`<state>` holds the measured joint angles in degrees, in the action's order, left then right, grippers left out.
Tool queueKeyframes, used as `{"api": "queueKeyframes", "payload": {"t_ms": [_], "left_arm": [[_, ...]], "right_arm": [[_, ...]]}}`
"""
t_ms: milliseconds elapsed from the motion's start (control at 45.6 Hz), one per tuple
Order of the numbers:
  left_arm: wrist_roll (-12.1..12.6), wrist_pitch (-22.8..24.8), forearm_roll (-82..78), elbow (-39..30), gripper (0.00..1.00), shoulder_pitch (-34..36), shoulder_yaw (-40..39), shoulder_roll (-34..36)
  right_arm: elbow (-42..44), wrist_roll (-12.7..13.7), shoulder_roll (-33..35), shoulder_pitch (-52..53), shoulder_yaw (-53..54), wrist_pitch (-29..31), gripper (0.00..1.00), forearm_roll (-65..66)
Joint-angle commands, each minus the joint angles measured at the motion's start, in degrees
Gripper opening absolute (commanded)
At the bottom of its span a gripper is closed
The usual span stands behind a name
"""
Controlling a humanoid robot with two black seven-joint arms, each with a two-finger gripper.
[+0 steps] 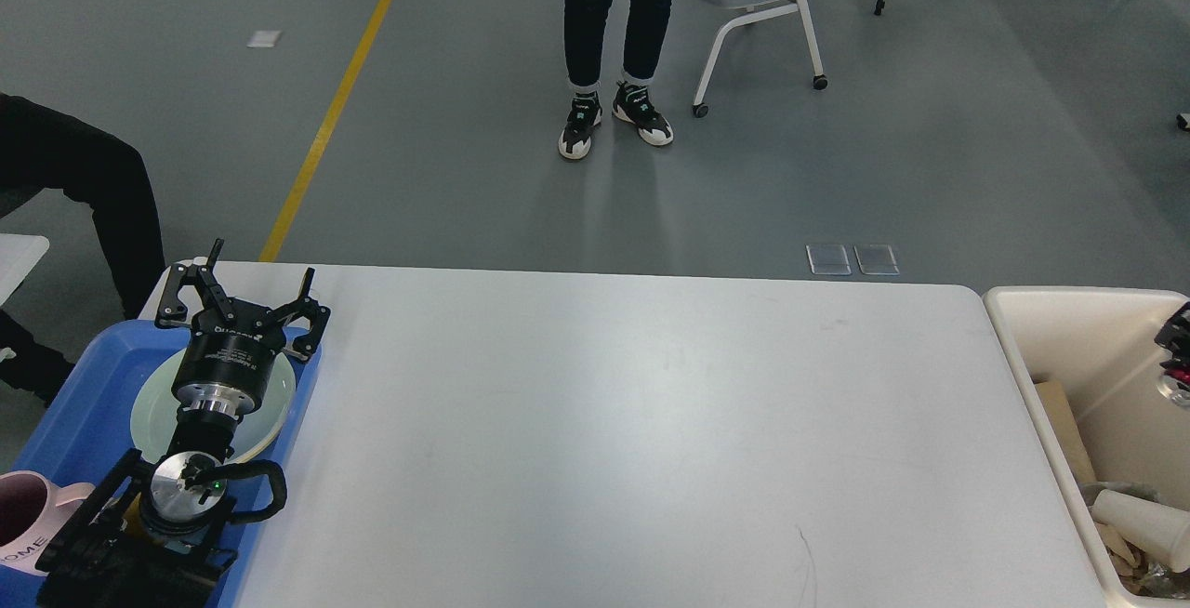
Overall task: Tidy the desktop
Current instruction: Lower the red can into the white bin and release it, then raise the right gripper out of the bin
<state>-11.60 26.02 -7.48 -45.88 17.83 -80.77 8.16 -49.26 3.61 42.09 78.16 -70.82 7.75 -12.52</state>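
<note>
Both left pincer [258, 284] fingers spread.

Left gripper [258, 290] hung fingers spread over blue tray [84, 403] at desktop [632, 441] left edge; pale plate [270, 403], pink mug [28, 520] in tray. Beige bin [1069, 329] at right edge.

The left arm [200, 422] is black with bare silver metal rings at its joints, a looped black cable and a small green light. Its gripper [257, 284] has thin black linkage fingers and white lettering.
</note>
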Motion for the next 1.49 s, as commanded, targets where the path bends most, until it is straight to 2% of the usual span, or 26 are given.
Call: {"api": "queueKeyframes", "payload": {"t_ms": [0, 44, 175, 285, 526, 789, 811, 833, 898, 920, 1249, 1468], "left_arm": [[0.0, 0.0, 0.0, 0.0, 0.96, 0.0, 0.0, 0.0], [0.0, 0.0, 0.0, 0.0, 0.96, 0.0, 0.0, 0.0], [0.0, 0.0, 0.1, 0.0, 0.96, 0.0, 0.0, 0.0], [0.0, 0.0, 0.0, 0.0, 0.96, 0.0, 0.0, 0.0], [0.0, 0.0, 0.0, 0.0, 0.96, 0.0, 0.0, 0.0], [0.0, 0.0, 0.0, 0.0, 0.96, 0.0, 0.0, 0.0], [0.0, 0.0, 0.0, 0.0, 0.96, 0.0, 0.0, -0.1], [0.0, 0.0, 0.0, 0.0, 0.96, 0.0, 0.0, 0.0], [0.0, 0.0, 0.0, 0.0, 0.96, 0.0, 0.0, -0.1], [0.0, 0.0, 0.0, 0.0, 0.96, 0.0, 0.0, 0.0], [0.0, 0.0, 0.0, 0.0, 0.96, 0.0, 0.0, 0.0], [0.0, 0.0, 0.0, 0.0, 0.96, 0.0, 0.0, 0.0]], "right_arm": [[11.6, 0.0, -0.3, -18.3, 11.3, -8.2, 0.00, 0.0], [17.5, 0.1, -1.2, -24.2, 14.7, -8.2, 0.00, 0.0], [38.0, 0.2, -12.1, -41.0, 23.4, -8.2, 0.00, 0.0], [48.1, 0.2, -18.1, -48.5, 26.7, -8.2, 0.00, 0.0], [48.5, 0.9, -21.9, -49.5, 27.5, -8.3, 0.00, 0.0], [48.6, 0.9, -22.3, -50.2, 27.6, -9.1, 0.00, 0.0], [48.6, 0.8, -22.2, -50.2, 27.6, -9.2, 0.09, 0.0], [48.6, 0.8, -22.1, -50.2, 27.5, -9.4, 0.26, 0.0], [48.7, 0.7, -21.9, -50.1, 27.3, -9.8, 0.92, 0.0], [48.8, 0.7, -21.9, -50.0, 27.3, -9.9, 1.00, 0.0], [48.8, 0.3, -21.9, -49.6, 28.8, -10.2, 1.00, -0.1], [48.6, 0.3, -18.7, -42.7, 42.7, -9.2, 1.00, -0.8]]}}
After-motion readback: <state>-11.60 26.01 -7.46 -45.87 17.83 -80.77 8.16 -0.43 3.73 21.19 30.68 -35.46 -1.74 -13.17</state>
